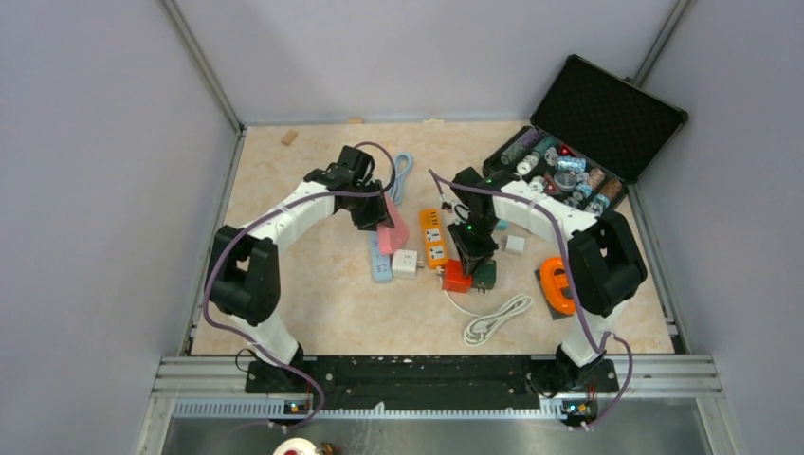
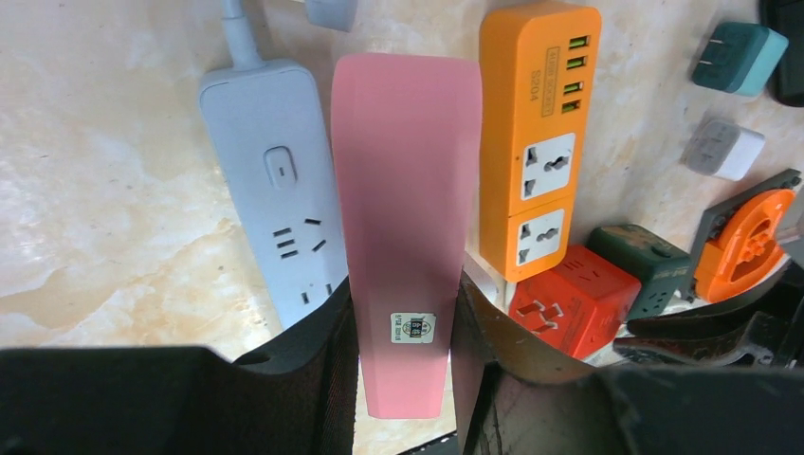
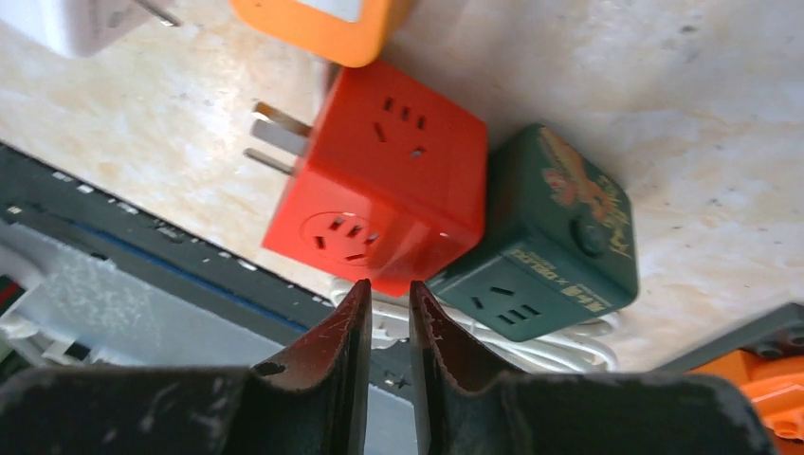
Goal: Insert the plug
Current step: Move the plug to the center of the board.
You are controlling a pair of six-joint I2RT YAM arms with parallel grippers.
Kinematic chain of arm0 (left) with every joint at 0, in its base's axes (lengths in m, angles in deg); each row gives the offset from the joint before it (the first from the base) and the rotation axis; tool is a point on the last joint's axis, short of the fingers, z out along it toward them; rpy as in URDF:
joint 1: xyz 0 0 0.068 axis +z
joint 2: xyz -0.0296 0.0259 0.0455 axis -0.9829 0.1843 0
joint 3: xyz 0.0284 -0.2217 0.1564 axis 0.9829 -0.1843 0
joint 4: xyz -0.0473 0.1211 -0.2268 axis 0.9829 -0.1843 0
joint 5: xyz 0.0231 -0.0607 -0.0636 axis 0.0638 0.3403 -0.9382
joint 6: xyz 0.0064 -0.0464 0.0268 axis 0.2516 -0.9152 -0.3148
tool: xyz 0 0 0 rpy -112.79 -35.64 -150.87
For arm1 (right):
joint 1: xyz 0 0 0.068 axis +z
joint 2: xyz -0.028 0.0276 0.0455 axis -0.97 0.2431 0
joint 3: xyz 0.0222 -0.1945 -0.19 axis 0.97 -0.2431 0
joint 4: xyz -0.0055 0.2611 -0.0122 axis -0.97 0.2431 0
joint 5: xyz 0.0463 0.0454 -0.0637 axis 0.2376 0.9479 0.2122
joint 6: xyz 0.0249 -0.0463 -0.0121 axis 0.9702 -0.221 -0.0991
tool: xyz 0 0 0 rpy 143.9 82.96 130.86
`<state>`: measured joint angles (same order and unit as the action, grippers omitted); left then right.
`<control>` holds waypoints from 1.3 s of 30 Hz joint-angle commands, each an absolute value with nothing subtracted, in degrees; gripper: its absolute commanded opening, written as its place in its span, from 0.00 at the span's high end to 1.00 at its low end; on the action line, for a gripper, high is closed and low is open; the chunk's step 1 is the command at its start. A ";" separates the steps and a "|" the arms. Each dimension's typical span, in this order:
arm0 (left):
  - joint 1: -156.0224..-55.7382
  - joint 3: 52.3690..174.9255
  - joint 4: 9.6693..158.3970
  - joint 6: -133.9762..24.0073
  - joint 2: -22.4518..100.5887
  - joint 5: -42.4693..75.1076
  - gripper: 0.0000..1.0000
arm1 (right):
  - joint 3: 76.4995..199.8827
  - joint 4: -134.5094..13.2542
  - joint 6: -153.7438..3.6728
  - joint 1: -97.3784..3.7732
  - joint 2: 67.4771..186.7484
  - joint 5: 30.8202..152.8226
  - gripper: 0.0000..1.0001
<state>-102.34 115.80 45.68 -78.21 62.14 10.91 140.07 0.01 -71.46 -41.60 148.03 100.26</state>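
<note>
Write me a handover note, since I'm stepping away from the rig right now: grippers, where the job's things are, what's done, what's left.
Left gripper: shut on the pink power strip.
Right gripper: jaws nearly closed, nothing visible between them, tips at the near edge of the red cube adapter, which touches the green cube adapter.
Done: strip gripped.
Left: the red cube's prongs are bare, so nothing is plugged in yet. Probably grasp it and insert it.

pink strip (image 2: 406,190): socket face hidden | white cable (image 3: 569,353): mostly visible
</note>
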 commanded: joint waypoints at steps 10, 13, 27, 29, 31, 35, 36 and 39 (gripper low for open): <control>-101.88 107.44 37.18 -73.47 58.73 26.56 1.00 | 144.94 1.43 -72.27 -45.63 146.70 92.97 0.81; -101.81 107.22 35.27 -73.24 57.50 29.46 1.00 | 148.44 1.05 -72.54 -45.71 147.86 95.14 0.83; -99.52 109.80 31.68 -70.86 53.67 30.25 1.00 | 161.46 -3.19 -72.54 -44.54 159.00 104.81 0.53; -99.13 111.48 31.92 -71.04 53.66 28.23 1.00 | 163.26 -3.30 -72.31 -43.93 160.58 106.25 0.52; -98.99 113.30 31.68 -71.51 53.29 27.74 1.00 | 164.88 -3.36 -72.32 -43.01 162.44 108.29 0.53; -98.35 116.25 31.49 -71.75 50.60 28.69 1.00 | 167.31 -3.00 -72.58 -40.40 166.13 111.97 0.64; -98.10 116.94 31.48 -71.65 49.73 29.02 1.00 | 167.63 -2.91 -72.62 -39.77 166.84 112.81 0.65; -97.76 117.92 32.97 -70.77 45.89 29.62 1.00 | 167.59 -3.01 -72.56 -37.56 168.73 113.76 0.67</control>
<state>-98.54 113.88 31.49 -71.83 53.22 28.50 165.23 -2.96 -71.83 -40.58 166.39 109.92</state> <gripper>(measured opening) 0.362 0.337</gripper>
